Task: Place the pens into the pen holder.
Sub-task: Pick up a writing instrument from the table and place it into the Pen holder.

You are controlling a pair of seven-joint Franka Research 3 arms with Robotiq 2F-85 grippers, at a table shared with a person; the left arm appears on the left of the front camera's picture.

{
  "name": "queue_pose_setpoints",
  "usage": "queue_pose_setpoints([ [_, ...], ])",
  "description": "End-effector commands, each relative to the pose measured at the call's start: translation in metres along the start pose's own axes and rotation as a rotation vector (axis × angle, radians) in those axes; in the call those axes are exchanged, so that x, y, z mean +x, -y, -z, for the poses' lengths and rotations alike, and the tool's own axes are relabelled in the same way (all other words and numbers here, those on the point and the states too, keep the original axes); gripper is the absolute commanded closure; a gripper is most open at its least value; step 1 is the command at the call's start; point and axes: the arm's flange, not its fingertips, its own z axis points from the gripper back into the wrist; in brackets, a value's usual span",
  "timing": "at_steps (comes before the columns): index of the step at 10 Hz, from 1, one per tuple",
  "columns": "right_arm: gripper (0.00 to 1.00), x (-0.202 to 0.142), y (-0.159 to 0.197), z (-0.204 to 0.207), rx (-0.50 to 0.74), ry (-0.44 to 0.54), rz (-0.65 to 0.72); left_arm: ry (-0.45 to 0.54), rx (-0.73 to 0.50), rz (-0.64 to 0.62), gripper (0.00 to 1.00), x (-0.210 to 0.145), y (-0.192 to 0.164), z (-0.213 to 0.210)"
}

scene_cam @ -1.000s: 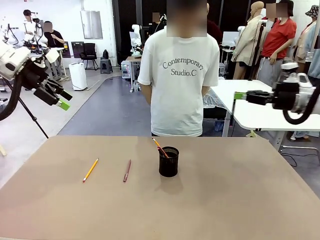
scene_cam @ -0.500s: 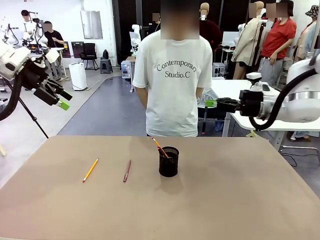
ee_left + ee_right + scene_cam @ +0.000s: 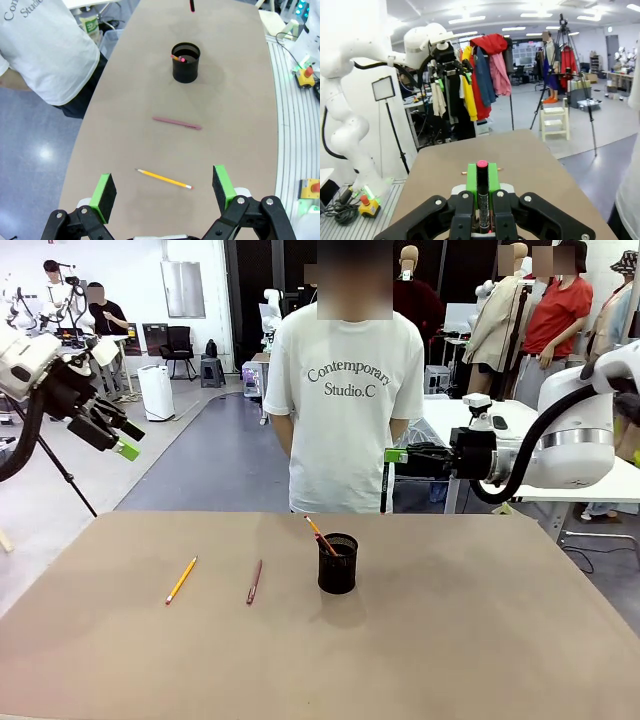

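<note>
since a second ago the dark pen (image 3: 383, 490) clamped in my right gripper (image 3: 393, 455) has swung in from the worktop's (image 3: 480, 640) right edge. it hangs upright, above and just right of the pen holder (image 3: 337, 562), which stands mid-worktop. carrying step, i judge; next i centre it, lower it and let go. my left gripper (image 3: 118, 440) waits, fingers apart, off the left edge.

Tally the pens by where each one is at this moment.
Loose on the table: 2, an orange-yellow pen and a reddish-brown pen
In the pen holder: 2 visible, an orange-yellow pen and a red pen
In the shut right tool: 1, a dark pen
Total: 5
</note>
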Motion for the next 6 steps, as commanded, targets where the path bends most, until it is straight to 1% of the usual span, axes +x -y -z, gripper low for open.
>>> queue_pose_setpoints([
  [1,1.0,-0.0021,-0.0032,0.0073,0.018,0.002,0.013,0.004,-0.005,0.001,0.0,0.0004,0.0003,-0.0009],
  [6,1.0,-0.0026,-0.0009,0.0048,0.012,-0.001,0.006,0.004,-0.005,0.001,0.0,0.0004,0.0003,-0.0009],
])
